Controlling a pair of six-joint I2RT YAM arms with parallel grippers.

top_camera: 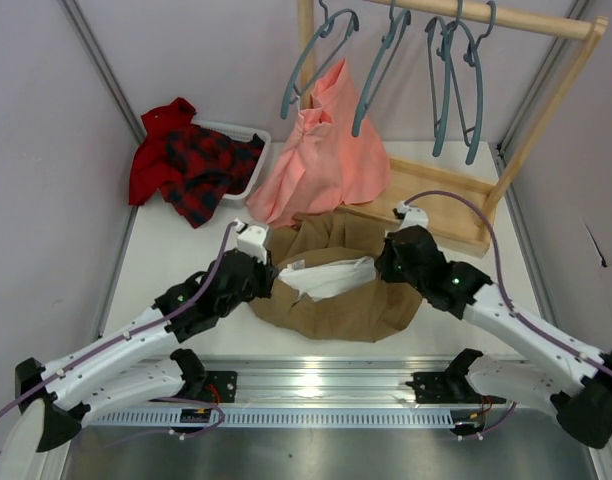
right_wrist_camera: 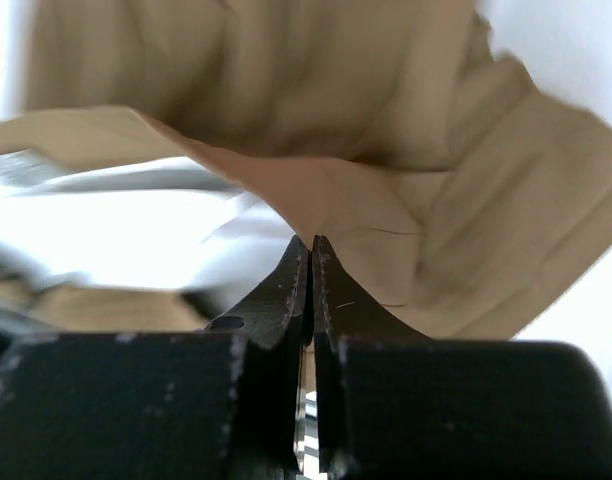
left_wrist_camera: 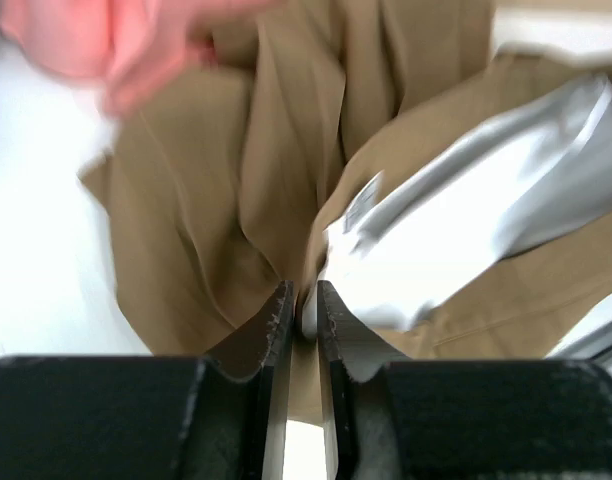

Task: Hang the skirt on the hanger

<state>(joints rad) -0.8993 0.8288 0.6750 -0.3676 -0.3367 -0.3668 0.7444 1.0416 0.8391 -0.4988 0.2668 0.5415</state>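
The khaki skirt lies bunched on the table between my two arms, its white lining showing at the open waist. My left gripper is at the skirt's left edge. In the left wrist view its jaws stand a narrow slit apart, with the skirt's edge and lining pinched between them. My right gripper is at the right edge, and its jaws are pressed together on a fold of the skirt. Grey-blue hangers hang from the wooden rail behind.
A salmon-pink garment hangs against the wooden rack, touching the skirt's far edge. The rack's base lies just behind my right gripper. A red-and-black plaid garment spills over a white bin at the back left.
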